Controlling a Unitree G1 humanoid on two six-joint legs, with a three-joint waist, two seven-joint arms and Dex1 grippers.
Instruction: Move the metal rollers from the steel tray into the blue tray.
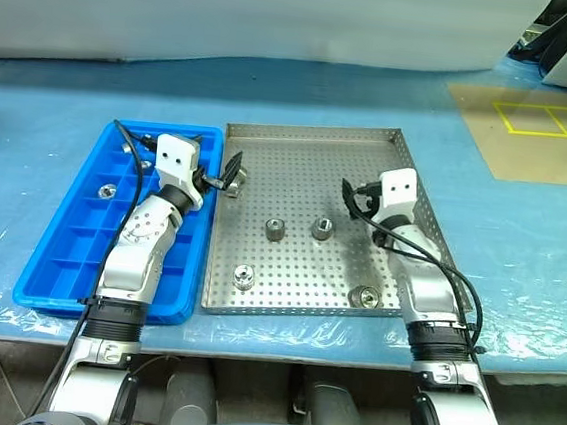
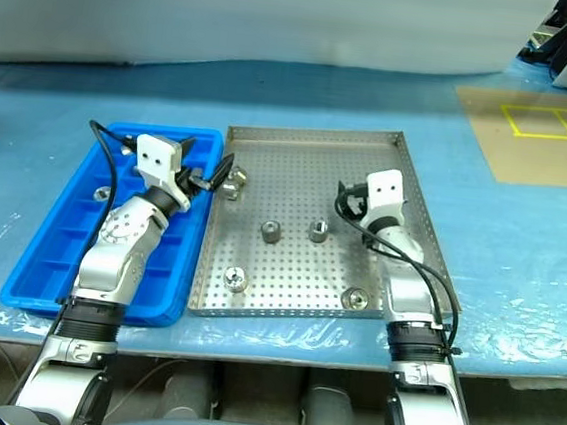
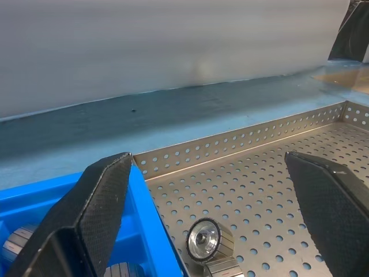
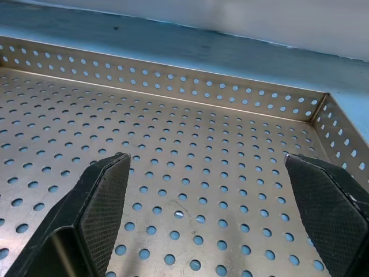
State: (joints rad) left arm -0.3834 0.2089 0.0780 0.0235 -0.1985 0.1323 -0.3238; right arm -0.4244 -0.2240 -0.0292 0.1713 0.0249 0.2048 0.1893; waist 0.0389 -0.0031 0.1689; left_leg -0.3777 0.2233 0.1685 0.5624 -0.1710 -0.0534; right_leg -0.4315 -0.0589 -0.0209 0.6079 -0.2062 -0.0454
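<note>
Steel tray (image 1: 309, 160) sits centre-table, blue tray (image 1: 59, 251) touching its left side. Both arms stretch forward: left gripper (image 3: 216, 190) spread wide and empty over the shared rim, right gripper (image 4: 207, 196) wide open, empty, above bare perforated floor. Metal rollers (image 1: 275, 229) lie scattered in the steel tray.

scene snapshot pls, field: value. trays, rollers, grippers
steel tray: centre of blue-covered table, perforated floor
blue tray: touching steel tray's left side
rollers in steel tray: six; two by the left rim, two mid, two near front
rollers in blue tray: at least one
left gripper: open, empty, over the trays' shared edge
right gripper: open, empty, over steel tray
</note>
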